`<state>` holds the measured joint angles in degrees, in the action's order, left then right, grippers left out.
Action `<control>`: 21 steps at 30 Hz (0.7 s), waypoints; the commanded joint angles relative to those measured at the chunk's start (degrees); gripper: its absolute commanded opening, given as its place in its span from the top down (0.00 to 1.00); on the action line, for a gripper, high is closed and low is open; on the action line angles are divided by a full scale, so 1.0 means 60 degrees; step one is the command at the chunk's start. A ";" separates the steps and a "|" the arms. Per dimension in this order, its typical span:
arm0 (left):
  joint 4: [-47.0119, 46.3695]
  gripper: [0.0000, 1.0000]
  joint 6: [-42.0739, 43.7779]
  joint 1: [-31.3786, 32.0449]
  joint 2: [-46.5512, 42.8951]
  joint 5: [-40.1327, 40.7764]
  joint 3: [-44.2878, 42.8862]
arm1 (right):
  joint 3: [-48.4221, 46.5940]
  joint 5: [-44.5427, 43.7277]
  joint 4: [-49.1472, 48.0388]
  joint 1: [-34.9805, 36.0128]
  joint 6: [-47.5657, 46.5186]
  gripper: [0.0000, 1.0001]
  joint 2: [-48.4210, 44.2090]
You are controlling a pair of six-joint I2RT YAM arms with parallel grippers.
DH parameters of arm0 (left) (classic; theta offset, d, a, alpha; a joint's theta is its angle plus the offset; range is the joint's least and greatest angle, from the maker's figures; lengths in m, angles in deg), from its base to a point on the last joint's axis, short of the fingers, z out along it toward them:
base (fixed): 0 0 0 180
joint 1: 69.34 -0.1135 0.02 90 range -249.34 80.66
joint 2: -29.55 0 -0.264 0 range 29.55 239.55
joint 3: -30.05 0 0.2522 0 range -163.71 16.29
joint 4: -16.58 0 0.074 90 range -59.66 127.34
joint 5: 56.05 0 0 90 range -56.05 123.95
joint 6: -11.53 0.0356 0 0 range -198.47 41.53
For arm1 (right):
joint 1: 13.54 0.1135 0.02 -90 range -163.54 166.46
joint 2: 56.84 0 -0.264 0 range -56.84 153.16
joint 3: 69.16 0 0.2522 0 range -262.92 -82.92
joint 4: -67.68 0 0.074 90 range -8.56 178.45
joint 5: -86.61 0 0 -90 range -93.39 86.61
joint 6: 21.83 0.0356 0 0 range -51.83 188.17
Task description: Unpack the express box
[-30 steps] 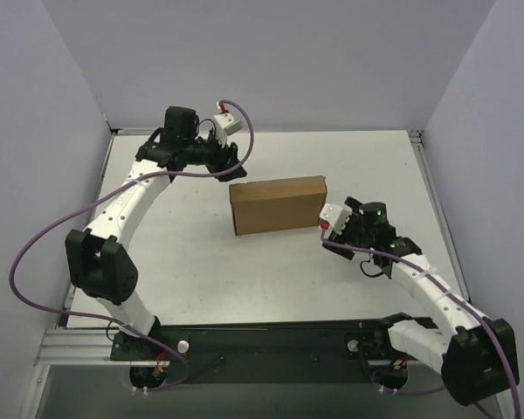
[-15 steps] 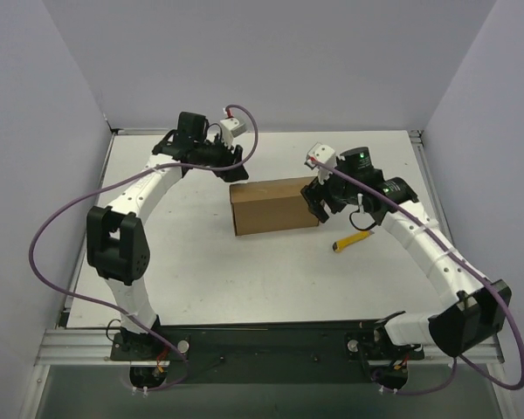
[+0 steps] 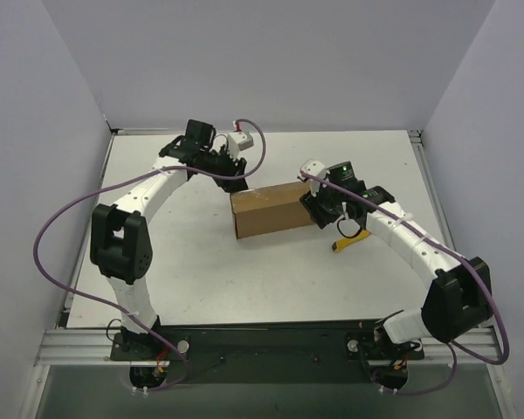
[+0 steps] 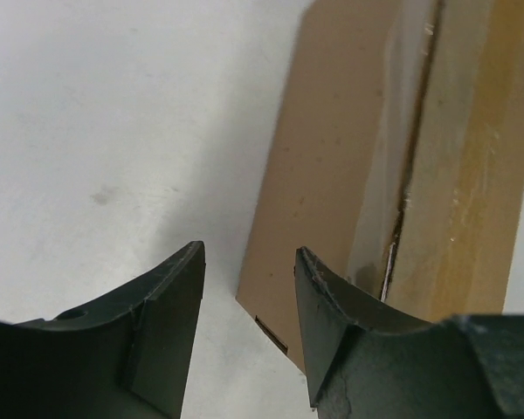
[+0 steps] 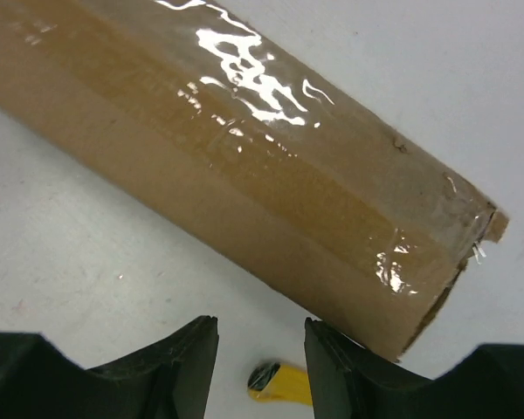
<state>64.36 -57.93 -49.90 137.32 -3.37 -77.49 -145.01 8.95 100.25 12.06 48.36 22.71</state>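
A: What is beyond the right gripper?
B: A flat brown cardboard box with shiny clear tape, slanting down to the right on the white table.
A: And its dark fingers?
B: Apart, holding nothing. A small yellow tool shows on the table in the gap.

The express box lies on the worktop between the two arms. Its far left corner sits just ahead of the left end effector, and its right end is just ahead of the right end effector. The utility knife lies on the worktop just beside the right end effector, apart from the box.
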 commanded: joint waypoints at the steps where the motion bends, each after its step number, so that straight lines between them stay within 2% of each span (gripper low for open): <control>1: 0.1201 0.45 0.1190 0.0509 -0.1391 -0.1629 0.1268 | -0.0154 -0.0811 -0.1420 0.0054 -0.0432 0.54 0.0876; 3: 0.1171 0.45 0.1468 0.0787 -0.2182 -0.1734 0.1741 | -0.0287 -0.0884 -0.1537 0.0054 -0.0623 0.51 0.1257; 8: 0.0453 0.45 0.1674 0.0964 -0.3443 -0.1310 0.2986 | -0.0608 -0.0477 -0.2694 0.0054 -0.0537 0.34 0.2339; 10: 0.0468 0.46 0.1675 0.0978 -0.3633 -0.1280 0.3075 | -0.1003 0.1040 -0.2376 0.0068 -0.0521 0.33 0.2780; 11: 0.0439 0.46 0.1661 0.0993 -0.3707 -0.1309 0.3163 | -0.1397 0.1354 -0.2242 0.0112 -0.0507 0.33 0.3188; 17: -0.0059 0.46 0.1587 0.1110 -0.3870 -0.1178 0.3603 | -0.1694 0.1810 -0.2271 0.0639 0.0562 0.31 0.3866; 21: -0.0380 0.46 0.1792 0.1257 -0.3592 -0.1293 0.3559 | -0.1227 0.0922 -0.1978 0.0626 0.0797 0.30 0.3472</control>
<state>66.17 -49.26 -43.72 114.96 -9.77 -56.42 -153.25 15.70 87.10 15.43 50.26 46.44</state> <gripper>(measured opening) 0.542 0.692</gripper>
